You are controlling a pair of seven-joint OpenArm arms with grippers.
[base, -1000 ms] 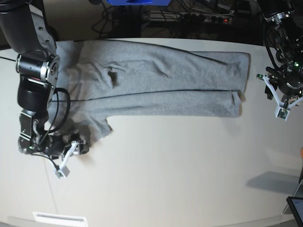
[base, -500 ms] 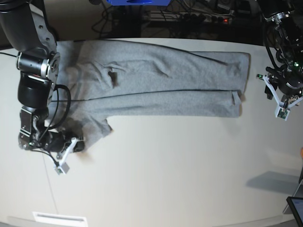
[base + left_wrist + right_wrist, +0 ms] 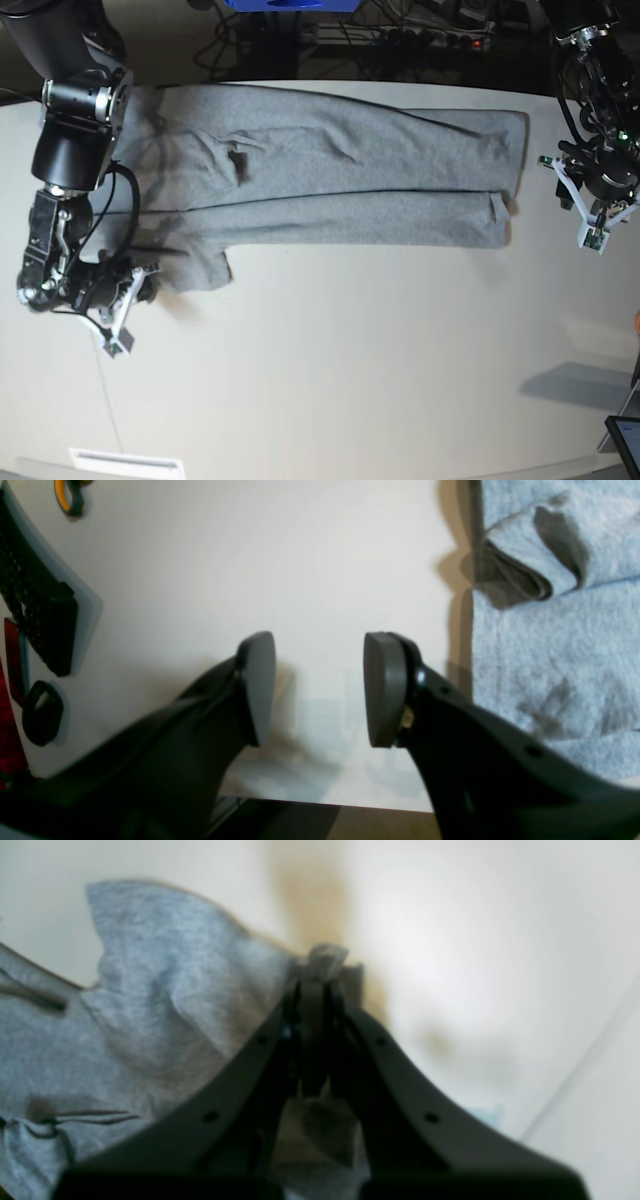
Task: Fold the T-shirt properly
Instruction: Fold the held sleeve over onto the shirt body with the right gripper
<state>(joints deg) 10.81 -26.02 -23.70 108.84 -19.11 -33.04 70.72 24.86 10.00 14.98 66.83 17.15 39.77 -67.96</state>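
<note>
Lying flat across the upper part of the white table [image 3: 380, 340] in the base view, the grey T-shirt [image 3: 330, 175] is folded lengthwise into a long band. Right hand [image 3: 317, 990], at lower left of that view, is closed tight on a pinch of the shirt's sleeve edge. Left hand [image 3: 320, 690], at right, stands half open over bare table just beside the shirt's end, holding nothing.

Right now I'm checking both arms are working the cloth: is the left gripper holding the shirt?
No, the left gripper is open over bare table, beside the shirt.
</note>
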